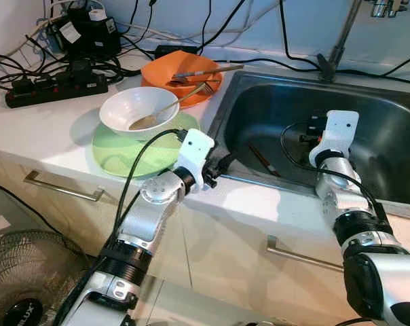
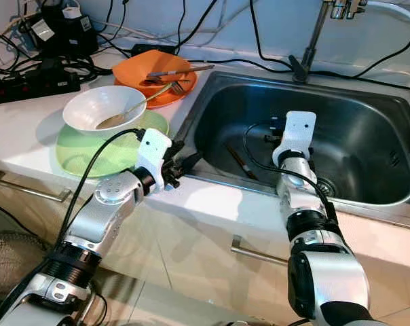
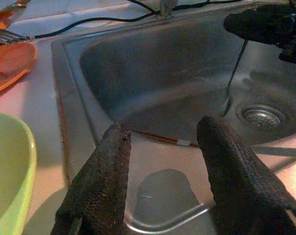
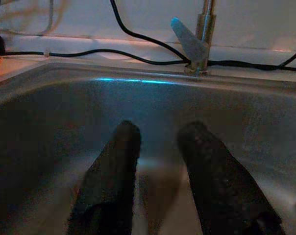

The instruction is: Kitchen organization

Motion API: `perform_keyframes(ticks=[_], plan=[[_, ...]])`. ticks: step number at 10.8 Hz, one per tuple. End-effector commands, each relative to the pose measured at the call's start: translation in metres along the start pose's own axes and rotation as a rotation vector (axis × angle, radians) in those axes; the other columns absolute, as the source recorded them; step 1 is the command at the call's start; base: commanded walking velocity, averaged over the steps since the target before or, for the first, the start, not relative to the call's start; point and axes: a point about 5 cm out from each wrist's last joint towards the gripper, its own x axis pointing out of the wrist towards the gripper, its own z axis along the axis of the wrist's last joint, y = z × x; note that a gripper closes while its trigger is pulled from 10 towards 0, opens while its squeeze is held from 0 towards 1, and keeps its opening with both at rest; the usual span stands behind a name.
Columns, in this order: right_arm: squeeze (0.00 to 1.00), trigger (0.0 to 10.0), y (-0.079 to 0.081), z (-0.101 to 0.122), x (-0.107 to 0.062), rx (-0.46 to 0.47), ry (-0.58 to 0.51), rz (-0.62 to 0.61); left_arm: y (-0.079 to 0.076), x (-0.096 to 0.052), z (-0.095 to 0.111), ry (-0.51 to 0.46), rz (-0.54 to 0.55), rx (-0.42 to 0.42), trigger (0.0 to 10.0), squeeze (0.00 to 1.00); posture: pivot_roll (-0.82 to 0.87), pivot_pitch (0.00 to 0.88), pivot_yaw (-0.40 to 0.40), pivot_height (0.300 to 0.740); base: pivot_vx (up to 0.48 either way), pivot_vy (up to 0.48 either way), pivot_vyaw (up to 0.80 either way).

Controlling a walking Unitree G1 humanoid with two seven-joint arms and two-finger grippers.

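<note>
Presently, the left gripper (image 3: 160, 171) is held over the front rim of the steel sink (image 1: 388, 129), its two fingers spread apart with nothing between them. The right gripper (image 4: 158, 166) is lowered inside the basin, its fingers parted by a narrow gap and likewise empty. A single chopstick lies on the sink floor, just beyond the left gripper and beside the right arm.

A collision is judged the main hazard: both arms are close together at the sink, and a reach for the chopstick by either could be fouled by the other or by the black cable looped round the right wrist. The thin chopstick, flat on smooth steel, is likely to slip from a pinch.

On the pale countertop (image 1: 49, 125), a white bowl (image 1: 134, 105) holding a spoon (image 1: 154, 117) rests on a green plate (image 1: 123, 153); an orange plate (image 1: 171, 71) behind it carries cutlery. A power strip (image 1: 56, 88) and tangled cables lie near the wall, left of the sink, so splashed water is a further risk. A fan (image 1: 28, 278) stands on the floor.
</note>
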Motion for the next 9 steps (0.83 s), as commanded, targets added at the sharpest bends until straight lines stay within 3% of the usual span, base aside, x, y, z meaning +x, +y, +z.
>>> perform_keyframes(ticks=[1, 2, 5, 7, 8, 9], plan=[[1.00, 10.0, 0.003, 0.000, 0.000, -0.014, -0.007, 0.014, -0.003, 0.000, -0.002, 0.004, -0.012, 0.011, 10.0, 0.00, 0.04, 0.000, 0.033, 0.740, 0.000, 0.000, 0.00], [0.00, 10.0, 0.006, 0.011, 0.002, -0.016, -0.064, 0.025, -0.002, 0.000, 0.002, -0.027, 0.002, 0.017, 10.0, 0.00, 0.04, 0.000, 0.033, 0.740, 0.000, 0.000, 0.00], [0.00, 10.0, 0.011, 0.034, 0.006, 0.033, -0.175, 0.042, 0.002, 0.002, 0.013, -0.089, 0.045, 0.047, 10.0, 0.00, 0.04, 0.000, 0.026, 0.740, 0.000, 0.000, 0.00], [0.00, 10.0, 0.028, 0.046, 0.002, 0.044, -0.232, 0.151, 0.008, 0.004, 0.033, -0.172, 0.112, 0.157, 10.0, 0.00, 0.04, 0.010, 0.025, 0.740, 0.000, 0.000, 0.00], [0.00, 10.0, 0.045, 0.048, -0.006, 0.005, -0.261, 0.255, 0.013, 0.006, 0.049, -0.221, 0.180, 0.256, 10.0, 0.00, 0.04, 0.014, 0.022, 0.740, 0.000, 0.000, 0.00], [0.00, 10.0, 0.055, 0.048, -0.014, 0.042, -0.267, 0.301, 0.018, 0.006, 0.058, -0.259, 0.236, 0.363, 10.0, 0.00, 0.04, 0.016, 0.021, 0.740, 0.000, 0.000, 0.00]])
